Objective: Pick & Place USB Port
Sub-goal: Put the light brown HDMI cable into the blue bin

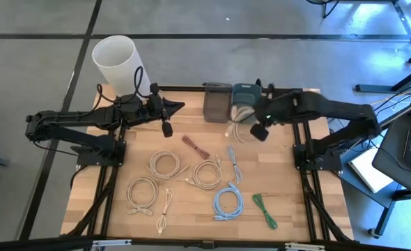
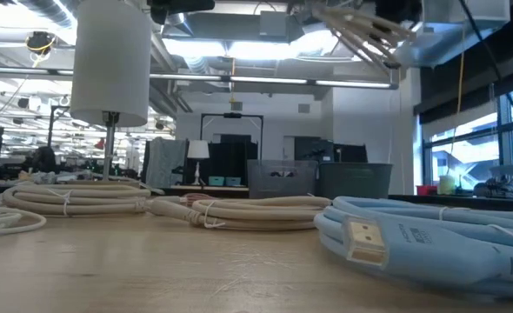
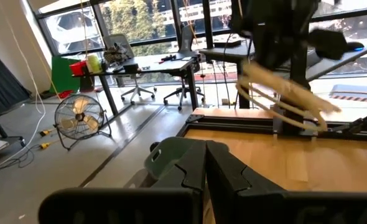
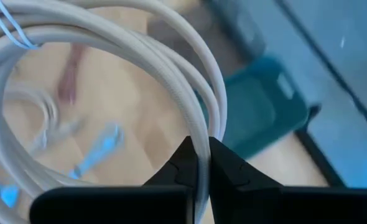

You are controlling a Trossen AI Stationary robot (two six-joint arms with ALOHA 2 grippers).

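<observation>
A coiled white cable (image 4: 140,56) hangs in the air over the table's far right part, with my right gripper (image 4: 201,163) shut on it. From above, the coil (image 1: 237,124) dangles just in front of a teal bin (image 1: 246,93) and a grey bin (image 1: 216,102) at the far edge. It also shows up high in the low view (image 2: 361,33) and across the left wrist view (image 3: 283,93). My left gripper (image 3: 205,167) is shut on nothing and waits level above the table's far left (image 1: 179,107). My right gripper pinches a few strands of the white coil (image 4: 199,138) between its two fingers. The fingers slant downward and lie across the strands. The coil is lifted clear of the table and loops out beyond the fingers, slack.
Several other bundled cables lie on the wooden table: cream coils (image 1: 165,164) (image 1: 207,174) (image 1: 141,192), a light blue one (image 1: 228,201), a green one (image 1: 265,209) and a reddish one (image 1: 195,146). A white cylinder (image 1: 115,59) stands beyond the far left corner.
</observation>
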